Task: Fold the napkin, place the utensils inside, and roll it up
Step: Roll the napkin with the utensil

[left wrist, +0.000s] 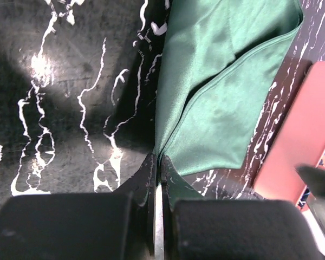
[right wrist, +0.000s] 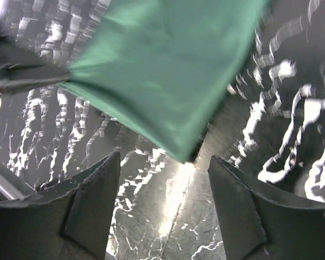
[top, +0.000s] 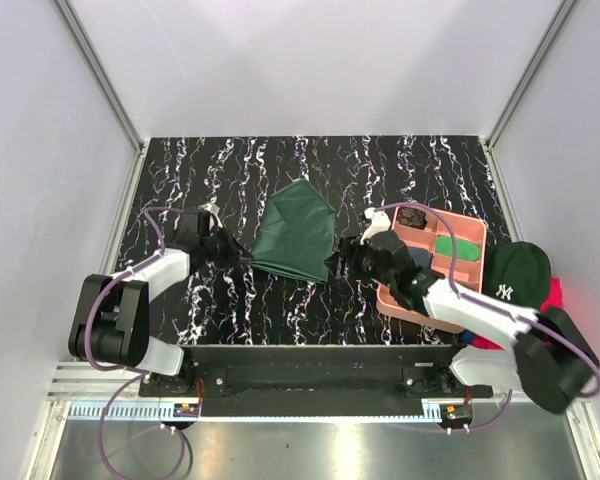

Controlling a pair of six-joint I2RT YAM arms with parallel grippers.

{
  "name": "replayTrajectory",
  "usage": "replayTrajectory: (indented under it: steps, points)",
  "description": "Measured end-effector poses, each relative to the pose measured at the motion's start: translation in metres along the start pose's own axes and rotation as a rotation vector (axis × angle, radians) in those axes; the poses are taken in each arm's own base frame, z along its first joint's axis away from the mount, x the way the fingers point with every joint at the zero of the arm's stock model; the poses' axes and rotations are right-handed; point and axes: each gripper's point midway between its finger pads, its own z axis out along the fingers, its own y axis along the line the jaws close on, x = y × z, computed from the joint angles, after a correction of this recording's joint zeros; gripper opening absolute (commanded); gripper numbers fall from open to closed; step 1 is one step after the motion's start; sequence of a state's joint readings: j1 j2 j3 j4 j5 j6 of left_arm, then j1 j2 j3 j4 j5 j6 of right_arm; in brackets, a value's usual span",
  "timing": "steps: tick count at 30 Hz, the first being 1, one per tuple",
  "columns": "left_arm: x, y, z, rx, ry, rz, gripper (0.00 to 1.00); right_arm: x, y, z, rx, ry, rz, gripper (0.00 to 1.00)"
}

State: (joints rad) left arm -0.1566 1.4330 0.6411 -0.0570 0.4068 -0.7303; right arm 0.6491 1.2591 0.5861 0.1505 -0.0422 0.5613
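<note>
napkin: dark green napkin point(top: 295, 235) sits mid-table between the two arms, one layer lapped over another and one corner pointing far. it is a loose, uneven shape, not a clean fold.
left gripper: left gripper point(left wrist: 158, 160) is clamped tight on the napkin's near-left corner, with cloth pinched between the closed fingers.
right gripper: right gripper point(right wrist: 163, 157) stands wide apart and holds nothing. the near-right corner lies free just ahead of its fingers.
utensils: none on the cloth. they look to be off right in the pink tray point(top: 395, 300), but they are too small to pick out for sure.
done: at best a first rough fold, going by the lapped layers in the left wrist view.
left: squaring the fold, getting the utensils onto the napkin, then the roll. most of the job looks ahead.
stage: early, by my read, with only one corner in hand.
table: black table point(top: 280, 160) with white marble veins, glossy, throwing bright glare patches in both wrist views.
right side: tray near the right arm, a dark cap point(top: 517, 272) just beyond it, and a pink-red cloth point(top: 560, 295) at the far-right edge.
room: pale plain walls point(top: 310, 60) on three sides with metal posts at the corners, and a metal rail along the near edge by the bases.
</note>
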Motion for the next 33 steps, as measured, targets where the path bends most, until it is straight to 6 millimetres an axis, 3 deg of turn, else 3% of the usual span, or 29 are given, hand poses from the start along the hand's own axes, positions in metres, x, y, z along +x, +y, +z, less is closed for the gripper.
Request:
replayTrajectory:
  steps: [1, 3, 5, 7, 11, 22, 26, 29, 33]
  points:
    - [-0.002, -0.002, -0.001, -0.005, 0.007, 0.001, 0.00, -0.006, 0.011, -0.008, -0.003, -0.048, -0.069, 0.99]
    - [-0.006, -0.006, -0.004, -0.016, 0.020, 0.012, 0.00, -0.020, 0.030, -0.022, -0.039, -0.130, -0.161, 1.00]
    - [-0.011, -0.011, -0.005, -0.025, 0.032, 0.029, 0.00, -0.047, 0.047, -0.043, -0.105, -0.279, -0.236, 1.00]
    - [-0.014, -0.014, -0.007, -0.035, 0.044, 0.045, 0.00, -0.064, 0.054, -0.061, -0.155, -0.402, -0.265, 1.00]
    - [-0.020, -0.017, -0.007, -0.054, 0.069, 0.078, 0.00, -0.071, 0.066, -0.074, -0.234, -0.477, -0.336, 1.00]
    - [-0.010, -0.004, -0.008, -0.096, 0.130, 0.123, 0.00, -0.044, 0.087, -0.032, -0.344, -0.323, -0.448, 1.00]
    - [-0.010, -0.004, -0.008, -0.094, 0.130, 0.133, 0.00, -0.037, 0.083, 0.002, -0.275, -0.257, -0.466, 1.00]
    - [-0.010, -0.004, -0.008, -0.095, 0.131, 0.136, 0.00, -0.030, 0.101, 0.031, -0.218, -0.221, -0.557, 1.00]
    - [-0.010, -0.004, -0.008, -0.094, 0.131, 0.137, 0.00, -0.003, 0.129, 0.064, -0.163, -0.168, -0.713, 0.99]
